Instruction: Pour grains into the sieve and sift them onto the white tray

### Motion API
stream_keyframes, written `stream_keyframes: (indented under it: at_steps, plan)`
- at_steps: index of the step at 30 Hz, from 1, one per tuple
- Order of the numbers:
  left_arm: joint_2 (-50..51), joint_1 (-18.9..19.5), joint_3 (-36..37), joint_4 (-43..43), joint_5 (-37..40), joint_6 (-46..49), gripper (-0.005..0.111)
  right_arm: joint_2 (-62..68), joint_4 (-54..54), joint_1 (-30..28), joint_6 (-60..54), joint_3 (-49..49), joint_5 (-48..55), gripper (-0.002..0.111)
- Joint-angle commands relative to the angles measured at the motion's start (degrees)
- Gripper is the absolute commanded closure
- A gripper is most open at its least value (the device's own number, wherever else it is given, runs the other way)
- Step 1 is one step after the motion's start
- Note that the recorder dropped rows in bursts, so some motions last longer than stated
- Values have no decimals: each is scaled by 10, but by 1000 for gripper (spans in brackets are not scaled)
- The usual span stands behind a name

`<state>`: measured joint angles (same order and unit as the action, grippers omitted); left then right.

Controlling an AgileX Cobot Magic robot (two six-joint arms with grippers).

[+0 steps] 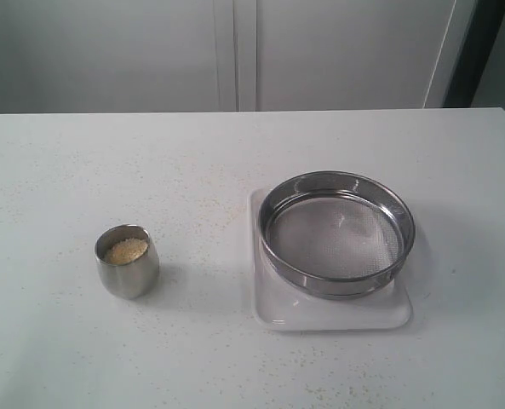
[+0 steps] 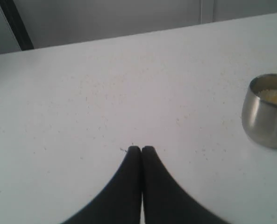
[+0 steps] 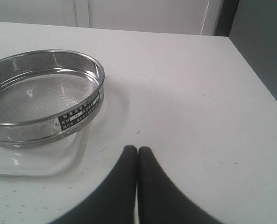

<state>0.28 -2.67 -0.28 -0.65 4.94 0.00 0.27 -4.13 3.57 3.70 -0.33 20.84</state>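
Observation:
A small steel cup [image 1: 127,261] stands upright on the white table, left of centre, with pale yellow grains [image 1: 126,250] inside. The wide steel sieve [image 1: 337,233] rests on the white tray [image 1: 329,311] right of centre, its mesh bare. Neither arm shows in the exterior view. In the left wrist view my left gripper [image 2: 141,149] is shut and empty over bare table, the cup [image 2: 267,111] and its grains [image 2: 274,95] off to one side. My right gripper [image 3: 137,149] is shut and empty, apart from the sieve [image 3: 40,95] and the tray [image 3: 49,161].
The white table [image 1: 235,153] runs back to a pale wall with cabinet doors. Its far edge and a side edge with a dark drop [image 3: 264,42] show in the right wrist view. Tiny specks dot the tabletop.

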Motion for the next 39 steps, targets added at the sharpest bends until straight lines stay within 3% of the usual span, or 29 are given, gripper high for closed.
stream_keyframes:
  at_steps: [1,23,39]
  plan:
    - [-3,2,3,2,-57,0,107,-3,-4,0,0,3,-9,108]
    - [-3,2,3,2,-87,0,107,-3,-2,0,0,3,-9,108]
    - [-3,2,3,2,-161,0,107,-3,-2,0,0,3,-9,108]
